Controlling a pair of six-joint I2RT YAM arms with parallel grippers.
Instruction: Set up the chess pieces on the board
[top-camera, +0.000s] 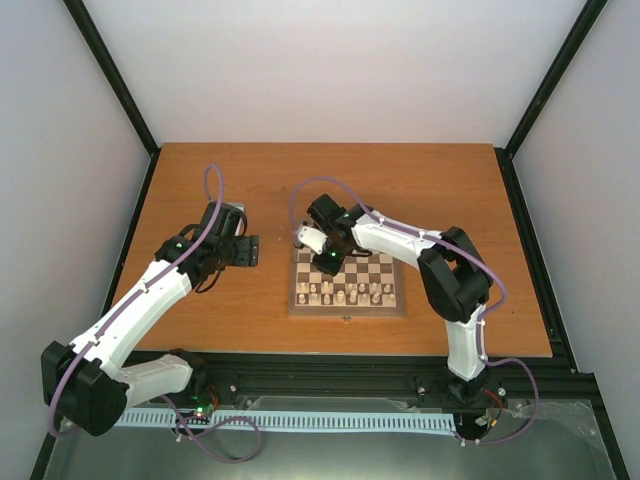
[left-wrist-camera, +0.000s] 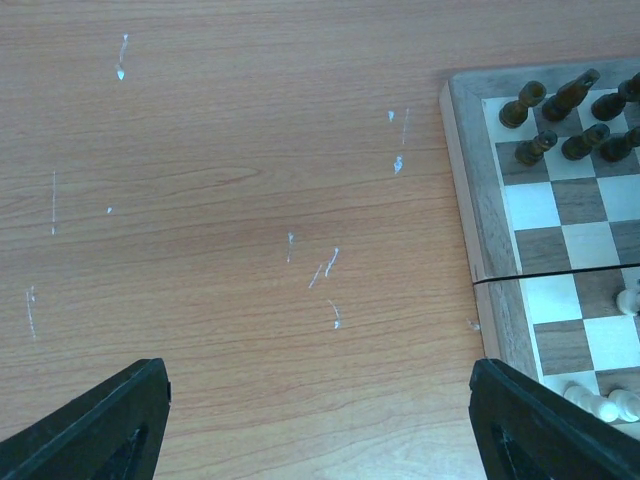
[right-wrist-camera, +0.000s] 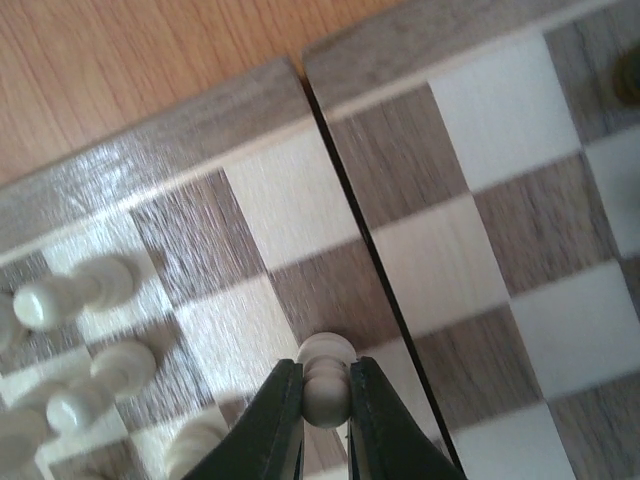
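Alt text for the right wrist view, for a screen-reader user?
The right end effector is shut on a cream chess piece, seen close up over the board beside its centre seam. More cream pieces stand at the lower left, and bare table shows at the top left.

Enclosure: wooden table (top-camera: 250, 185) inside a white-panelled booth.

Table top is orange-brown wood-grain laminate, rectangular; the left wrist view shows pale scuffs and short scratches (left-wrist-camera: 325, 268) on its surface. Plain white wall panels (top-camera: 330, 60) stand behind the table and on both sides, meeting its far and side edges. Black frame posts (top-camera: 112, 75) run up along the panel joints from the table's far corners. Black slotted rail (top-camera: 330, 378) lies along the table's near edge. On the near side of that rail, a white slotted cable duct (top-camera: 320, 422), then a grey metal sheet (top-camera: 350, 455). Light even and diffuse; shadows on the table soft.
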